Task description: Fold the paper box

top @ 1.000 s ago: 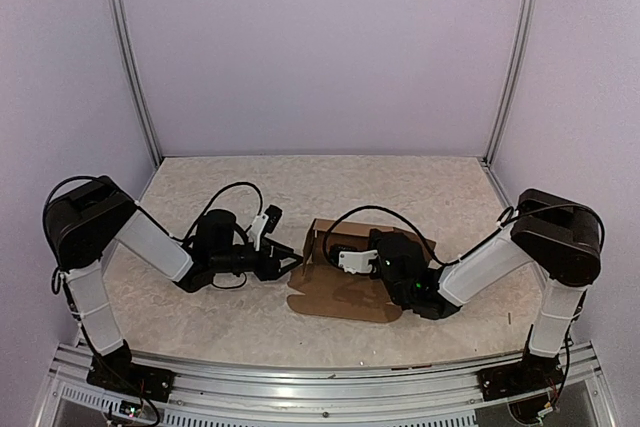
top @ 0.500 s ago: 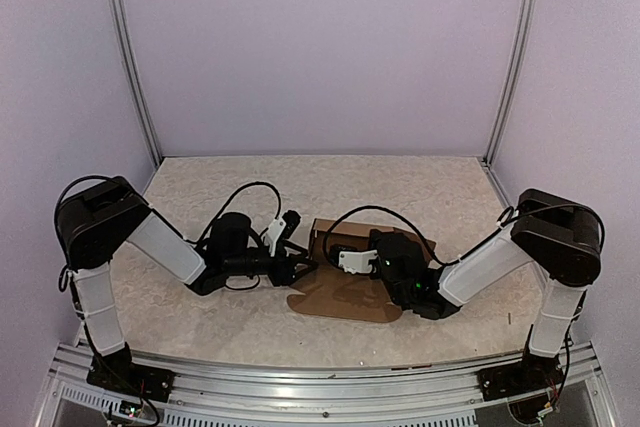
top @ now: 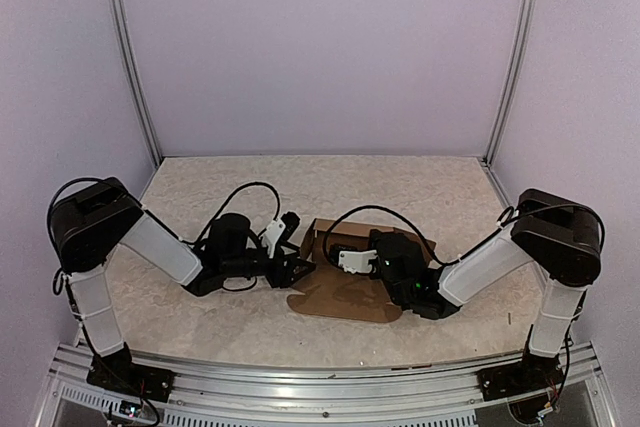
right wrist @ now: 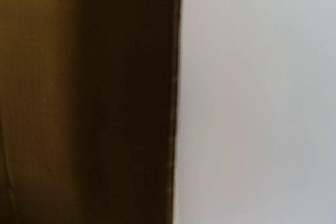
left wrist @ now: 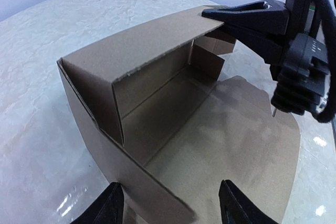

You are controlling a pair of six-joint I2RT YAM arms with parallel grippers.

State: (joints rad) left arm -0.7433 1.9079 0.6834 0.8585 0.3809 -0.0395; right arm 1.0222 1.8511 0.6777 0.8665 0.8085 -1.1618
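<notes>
Paper box [top: 335, 295]: one, half-folded, on one table [top: 400, 187].

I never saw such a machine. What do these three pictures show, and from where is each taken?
Two robot arms stand at the near edge of a table. The wide picture comes from a fixed camera above and behind them; the other two come from cameras on the wrists. On the table lies the paper box, cardboard half folded: walls standing, one flap flat. The left gripper is open, its fingers either side of an end wall, holding nothing. The right gripper is shut at the far wall; whether it pinches the cardboard is unclear. Its camera sees mostly cardboard.
</notes>
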